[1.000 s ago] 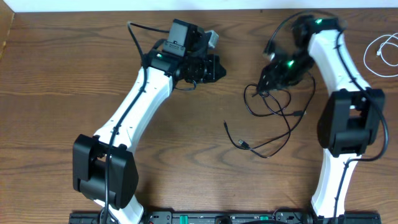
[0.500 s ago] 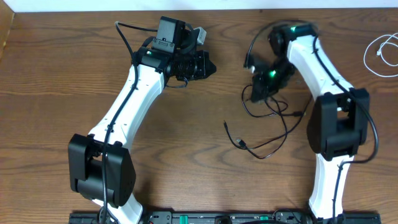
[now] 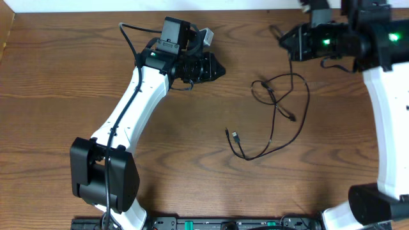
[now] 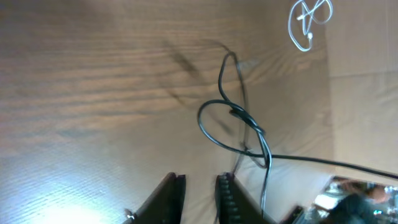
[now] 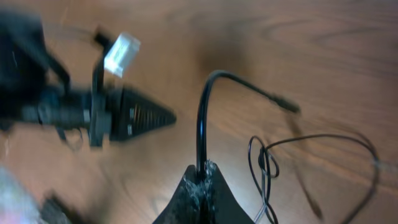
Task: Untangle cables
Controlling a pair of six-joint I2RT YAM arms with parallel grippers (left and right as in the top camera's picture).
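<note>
A tangle of thin black cables (image 3: 275,96) lies on the wooden table, one plug end (image 3: 234,136) pointing toward the front. My right gripper (image 3: 284,39) is lifted high at the back right and is shut on a black cable (image 5: 201,118) that rises from its jaws and bends to a small plug (image 5: 283,102). The right gripper (image 5: 204,167) has the looped tangle (image 5: 267,165) below and toward the front. My left gripper (image 3: 219,67) hovers left of the tangle, its jaws slightly open and empty. The left gripper (image 4: 200,180) faces the cable loop (image 4: 233,121). A white cable (image 4: 309,18) lies coiled far behind.
The left arm (image 3: 137,102) slants across the table's left half. The right arm (image 3: 390,115) runs down the right side and covers the back right corner in the overhead view. The table's back edge (image 3: 243,10) is close behind both grippers.
The right gripper has closed on a black cable and risen up, dragging the tangle and stretching it. The left gripper's jaws have parted a little.
</note>
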